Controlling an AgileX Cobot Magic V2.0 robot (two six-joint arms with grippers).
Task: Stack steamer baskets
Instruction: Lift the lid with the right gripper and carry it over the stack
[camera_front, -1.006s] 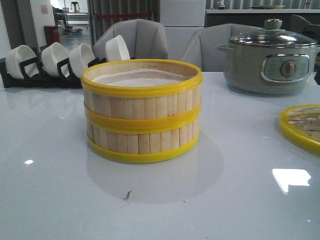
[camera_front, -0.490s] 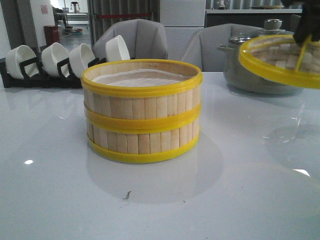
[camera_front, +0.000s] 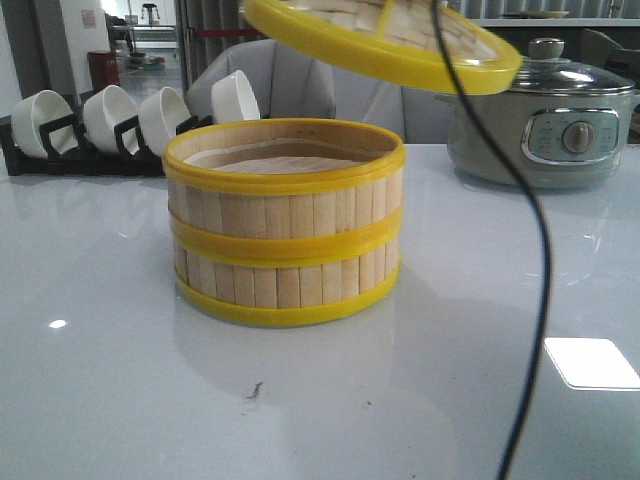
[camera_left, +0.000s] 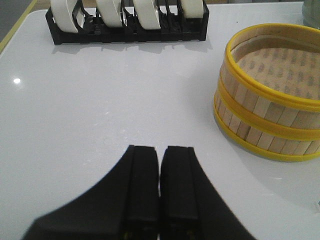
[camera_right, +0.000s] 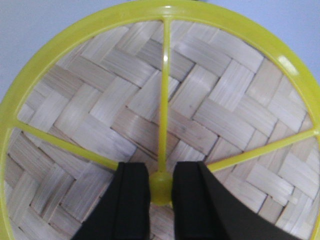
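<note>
Two steamer baskets (camera_front: 285, 222) stand stacked at the table's middle, pale slats with yellow rims and a white liner inside; they also show in the left wrist view (camera_left: 270, 95). The woven, yellow-rimmed lid (camera_front: 385, 40) hangs tilted in the air above and slightly right of the stack. My right gripper (camera_right: 161, 186) is shut on the lid's yellow centre knob (camera_right: 161, 184), with the lid (camera_right: 100, 115) filling that view. My left gripper (camera_left: 160, 170) is shut and empty, over the bare table left of the stack.
A black rack of white bowls (camera_front: 110, 120) stands at the back left and shows in the left wrist view (camera_left: 125, 15). A grey-green electric pot (camera_front: 545, 120) stands at the back right. A black cable (camera_front: 535, 250) hangs across the right of the front view.
The lid rose from the table at the right edge and moved left and up; it now hangs above the stack. The cable has come into view.
</note>
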